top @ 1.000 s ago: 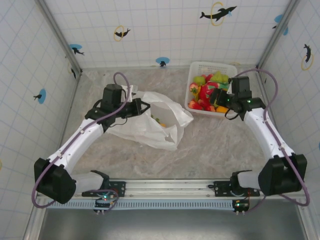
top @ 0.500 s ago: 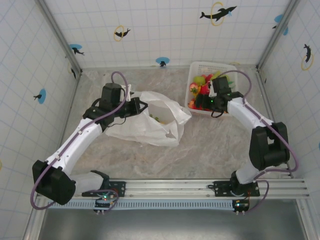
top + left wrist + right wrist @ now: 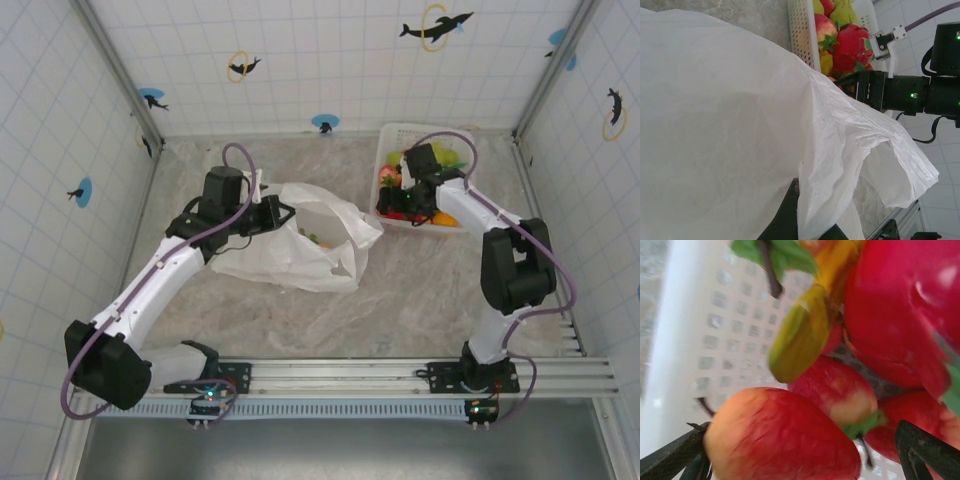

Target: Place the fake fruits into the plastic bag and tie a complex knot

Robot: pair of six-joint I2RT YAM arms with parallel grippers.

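The plastic bag (image 3: pixel 300 245) lies crumpled white at table centre-left, its mouth facing right, with a couple of small fruits (image 3: pixel 318 240) showing inside. My left gripper (image 3: pixel 284 213) is shut on the bag's upper rim; in the left wrist view its dark fingers (image 3: pixel 789 210) pinch a fold of the bag (image 3: pixel 730 115). My right gripper (image 3: pixel 396 200) is down in the basket, open. Its jaws stand wide either side of a red-orange apple (image 3: pixel 785 435). Round it lie a yellow-green banana (image 3: pixel 800 340), a dragon fruit (image 3: pixel 900 305) and another red fruit (image 3: pixel 835 390).
The white lattice basket (image 3: pixel 455 135) holding the fake fruits (image 3: pixel 840 40) stands at the back right, against the tiled wall. Its near wall (image 3: pixel 695 340) is close on the left of my right gripper (image 3: pixel 800 445). Bare marble table lies in front of the bag.
My right arm has swung left across the basket and its gripper has dropped to the basket's left side among the fruit. The left arm and the bag have stayed put.
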